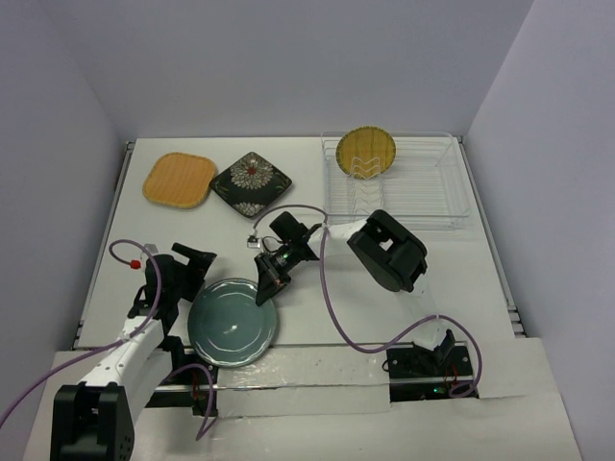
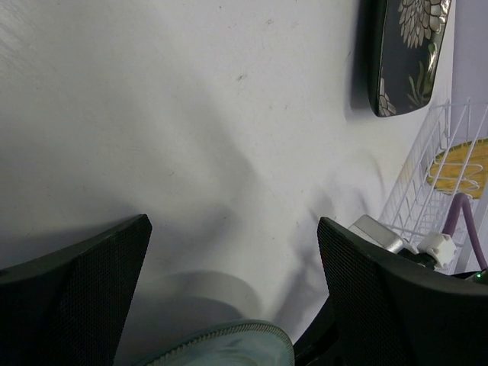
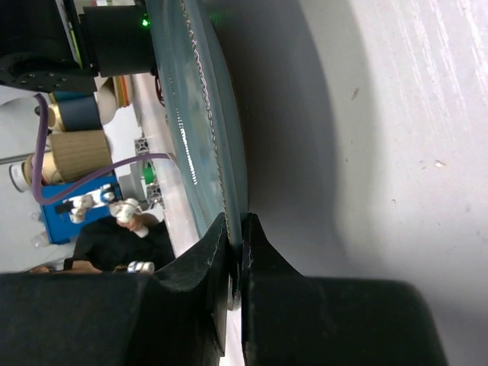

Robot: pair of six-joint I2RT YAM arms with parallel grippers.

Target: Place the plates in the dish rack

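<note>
The left end effector (image 2: 232, 223), fingers spread and empty, hovers far left of the dish rack (image 1: 432, 206). The teal-grey plate (image 1: 231, 322) lies on the surface (image 1: 480, 279), well left of the rack, with the right end effector (image 3: 236, 229) pinching its rim. Lift that edge, tilt the plate upright, and slot it beside the racked yellow plate (image 1: 366, 152).

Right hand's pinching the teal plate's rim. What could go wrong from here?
The right hand grips only the thin rim of the round teal-grey glazed plate; it may slip or swing when lifted. The open left hand sits right beside that plate and could get bumped.
</note>
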